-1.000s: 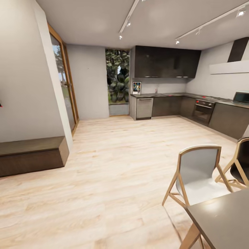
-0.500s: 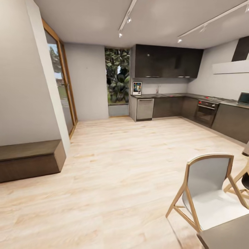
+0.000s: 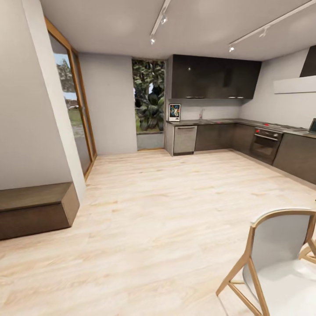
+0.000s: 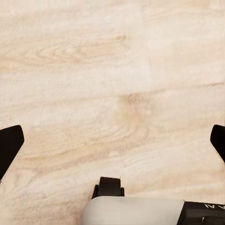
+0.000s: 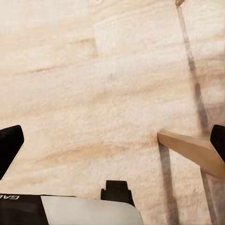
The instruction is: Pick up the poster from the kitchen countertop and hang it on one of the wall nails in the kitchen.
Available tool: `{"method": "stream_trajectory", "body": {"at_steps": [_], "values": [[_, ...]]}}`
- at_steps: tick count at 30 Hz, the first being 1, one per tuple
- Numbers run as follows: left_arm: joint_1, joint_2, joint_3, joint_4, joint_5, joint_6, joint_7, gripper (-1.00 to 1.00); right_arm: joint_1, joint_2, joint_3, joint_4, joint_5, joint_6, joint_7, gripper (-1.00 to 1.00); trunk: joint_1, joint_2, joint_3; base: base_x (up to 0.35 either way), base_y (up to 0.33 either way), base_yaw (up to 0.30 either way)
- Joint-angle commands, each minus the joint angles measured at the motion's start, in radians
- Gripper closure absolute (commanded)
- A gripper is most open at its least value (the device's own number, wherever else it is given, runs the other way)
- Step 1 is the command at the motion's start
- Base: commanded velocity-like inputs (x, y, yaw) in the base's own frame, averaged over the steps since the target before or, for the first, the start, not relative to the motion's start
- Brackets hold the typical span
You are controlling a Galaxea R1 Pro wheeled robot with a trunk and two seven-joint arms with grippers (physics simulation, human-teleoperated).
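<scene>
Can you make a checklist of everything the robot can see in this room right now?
Surface: countertop far across the pale wood floor.
Job's things: poster stands upright at the countertop's left end; nails too small to tell on the wall.
Clutter: nothing seen.
Grippers: left gripper open over bare floor; right gripper open over floor, a wooden chair leg below it.
Cables: nothing seen.
Surroundings: chair close at the right, bench at the left, oven, window with plants outside.

Wood floor, perhaps chair leg.
</scene>
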Motion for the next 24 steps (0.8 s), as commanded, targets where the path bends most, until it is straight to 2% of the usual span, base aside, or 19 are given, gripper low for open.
{"method": "stream_trajectory", "body": {"at_steps": [1,18,24], "values": [[0.000,0.000,0.001,-0.002,0.000,0.000,0.001,-1.00,-0.001,0.000,0.000,0.001,0.005,-0.003,0.000,-1.00,0.001,0.000,-0.001,0.343,0.060,0.000],[0.000,0.000,0.001,0.000,0.000,0.000,0.001,-1.00,-0.001,0.000,0.000,0.001,0.004,-0.003,0.000,-1.00,0.001,0.000,-0.001,0.321,0.168,0.000],[0.000,0.000,0.001,0.000,0.000,-0.001,0.001,-1.00,-0.001,0.000,-0.001,0.001,0.003,-0.003,0.000,-1.00,0.001,0.000,-0.001,0.335,0.073,0.000]]}}
